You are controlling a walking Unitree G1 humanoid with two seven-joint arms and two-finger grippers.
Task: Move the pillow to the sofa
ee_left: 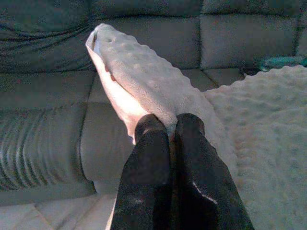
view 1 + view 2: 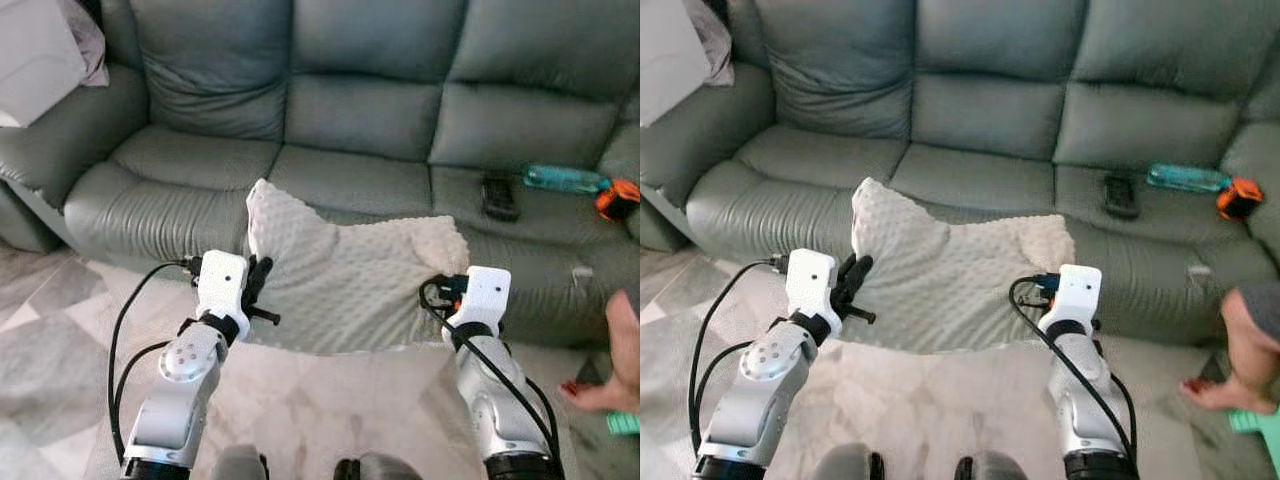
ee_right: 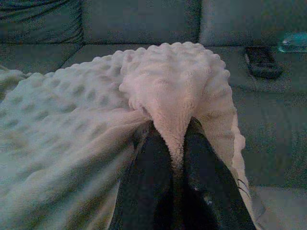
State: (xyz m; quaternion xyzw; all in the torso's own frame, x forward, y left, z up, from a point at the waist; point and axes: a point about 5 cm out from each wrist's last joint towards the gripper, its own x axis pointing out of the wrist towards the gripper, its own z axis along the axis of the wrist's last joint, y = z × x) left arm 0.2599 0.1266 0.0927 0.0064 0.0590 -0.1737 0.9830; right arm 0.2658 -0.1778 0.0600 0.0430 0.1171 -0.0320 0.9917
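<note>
we had the white, bumpy-textured plush pillow (image 2: 350,285) stretched between our two arms, hanging in the air just in front of the grey-green leather three-seat sofa (image 2: 380,120), its top edge about level with the front of the seat cushions and its lower edge above the pale marble floor (image 2: 60,350). our left gripper (image 1: 170,125) was clenched on the pillow's left edge, the two black fingers pressed together with a fold of fabric pinched between them; the corner above that grip stood up in a peak. our right gripper (image 3: 175,146) was likewise clamped on the right corner, the plush bunched over its fingers.

the pillow looked light and very soft to us: it sagged in the middle between the two holds and draped like a cloth more than it kept a shape. we judged the surface fluffy rather than slippery, so a pinch on a gathered fold ought to hold, and nothing about it seemed fragile. taking it at two opposite edges, as we did, kept it spread and off the floor.

on the right-hand seat lay a dark remote control (image 2: 498,195), a teal plastic bottle (image 2: 560,178) and an orange-and-black object (image 2: 618,198). a person's bare foot was near the floor at our right.
</note>
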